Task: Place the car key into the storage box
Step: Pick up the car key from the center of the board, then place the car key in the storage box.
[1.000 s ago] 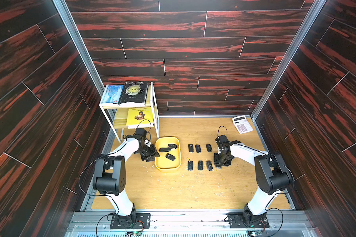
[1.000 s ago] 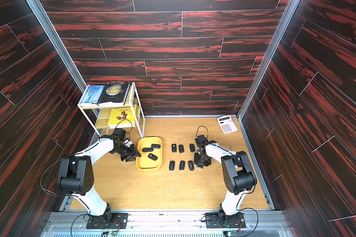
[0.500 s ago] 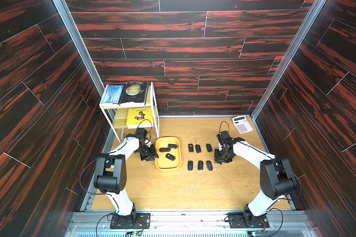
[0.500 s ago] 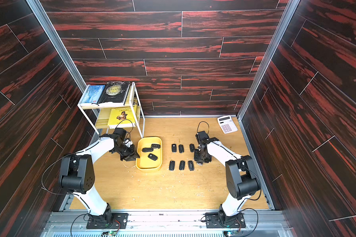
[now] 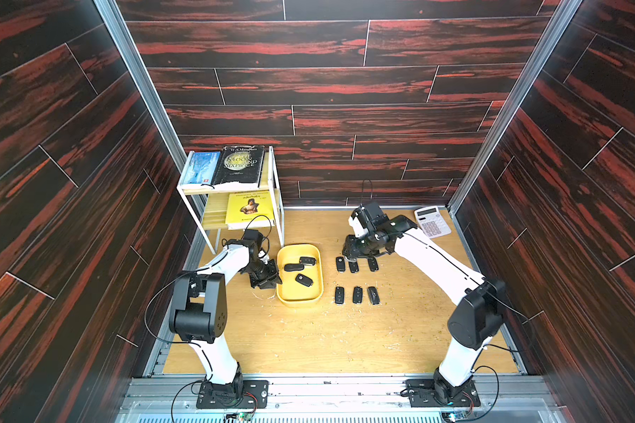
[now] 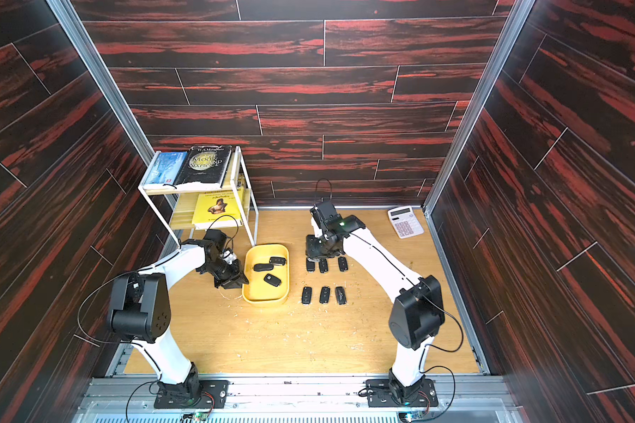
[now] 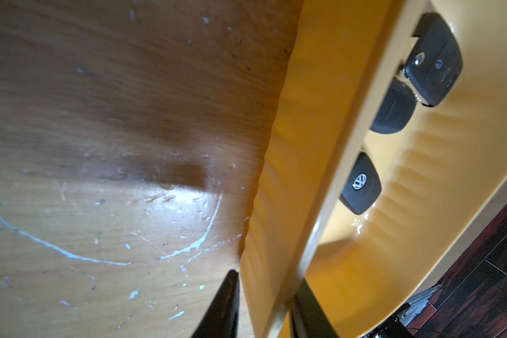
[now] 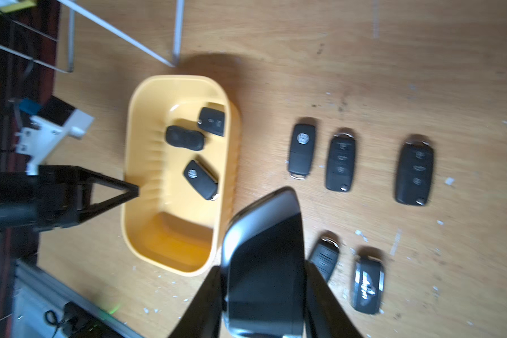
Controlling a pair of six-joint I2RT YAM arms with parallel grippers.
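Looking at this one, the split of jobs is pretty clear: the left gripper (image 7: 266,278) is pinched onto the storage box (image 7: 290,146) wall on its own side, one finger outside and one inside. I'd guess that's so the bin can't skate around when a key drops in. The right gripper (image 8: 263,265) is clamped across the sides of the car key (image 8: 264,243) — a black fob with a silver edge — held up off the table (image 5: 308,340) over the far row of loose fobs (image 5: 373,263), short of the box. Three fobs (image 8: 201,178) lie inside already and six wait on the wood. Next up, by my read, is swinging it over the rim and letting go.
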